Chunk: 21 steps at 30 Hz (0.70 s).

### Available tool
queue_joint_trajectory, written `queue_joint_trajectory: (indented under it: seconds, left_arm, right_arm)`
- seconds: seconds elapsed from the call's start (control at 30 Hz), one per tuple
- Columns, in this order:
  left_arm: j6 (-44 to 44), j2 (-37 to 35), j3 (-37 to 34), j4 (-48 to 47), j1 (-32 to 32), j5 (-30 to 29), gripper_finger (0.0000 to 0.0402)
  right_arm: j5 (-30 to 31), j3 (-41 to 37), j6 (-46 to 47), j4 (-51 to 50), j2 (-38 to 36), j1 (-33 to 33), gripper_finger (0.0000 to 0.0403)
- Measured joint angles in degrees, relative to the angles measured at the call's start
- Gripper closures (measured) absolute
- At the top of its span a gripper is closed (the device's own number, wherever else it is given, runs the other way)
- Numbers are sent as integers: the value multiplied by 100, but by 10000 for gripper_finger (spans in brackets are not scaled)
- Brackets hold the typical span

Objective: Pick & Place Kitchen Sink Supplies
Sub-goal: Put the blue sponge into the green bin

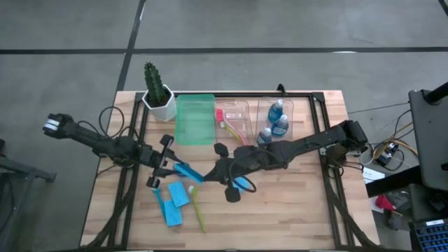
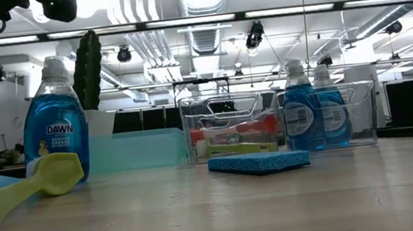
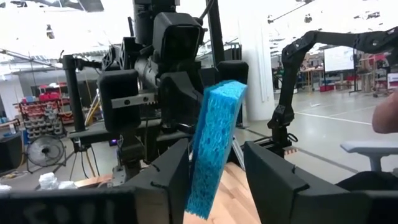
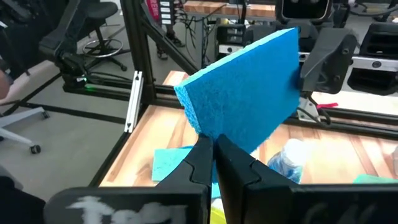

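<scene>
Sponge (image 4: 249, 87), a flat blue one, was up in the air above the bench (image 1: 294, 203), just off the green bin (image 1: 194, 119) on the side of that bin that faces the front edge of the bench. It stood on its edge and tilted, between the two arms that met there. The right pincer (image 4: 214, 142), reaching in from the far right past the green bin, was pressed together on the lower edge of the sponge, so that the two dark tips met with the blue material pinched between them. The left pincer (image 3: 214, 155), coming from the left of the green bin, had its fingers (image 3: 165, 177) apart, one on each flat side of the same sponge. One finger lay against the sponge, while on the other side a narrow gap could be seen, so this pincer was not clamped on it. Farther from the green bin toward the front edge, two more blue sponges (image 1: 179, 194) lay flat on the bench, and a yellow-green brush (image 1: 198, 212) lay just beside them. To the right of the green bin stood clear bins (image 1: 246, 110). A pink brush (image 1: 231, 126) lay in the one nearer to the green bin, and small bottles (image 1: 278, 120) of blue liquid stood in the farther one.
</scene>
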Motion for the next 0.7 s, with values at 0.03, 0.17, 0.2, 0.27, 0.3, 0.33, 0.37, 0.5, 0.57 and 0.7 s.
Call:
queue_joint_trajectory:
  seconds: [0.03, 0.17, 0.2, 0.27, 0.3, 0.33, 0.37, 0.5, 0.57, 0.7]
  left_arm:
    - [-22, 0, 0, 0, 0, -4, 266]
    - [-37, 0, 0, -4, 0, -4, 307]
    - [-37, -1, 0, 0, 0, -4, 319]
    - [-37, -2, 0, -4, 0, -4, 343]
    - [-35, -2, 0, -7, 0, -4, 354]
    - [-37, -2, 0, -11, 0, -4, 365]
    - [-36, -2, 0, -9, 0, -5, 374]
    - [-37, -9, 0, -29, 2, -27, 395]
    - [-85, -11, 0, -41, 0, -114, 392]
    - [-125, -26, 0, -58, 0, -385, 380]
  right_arm:
    - [0, 0, 0, 2, 0, -2, 394]
    - [2, -2, -7, 7, 0, 0, 394]
    - [2, -2, -15, 15, 0, 0, 394]
    - [2, -2, -7, 15, 0, 0, 394]
    - [2, -2, 9, 15, 0, 2, 394]
    - [3, -2, 30, 15, 0, 2, 394]
    - [3, -2, 65, 15, 0, 2, 394]
    - [9, -2, 107, -73, 0, 2, 379]
    - [21, -2, 157, -217, -21, 6, 361]
    - [22, -2, 375, -616, -84, 13, 319]
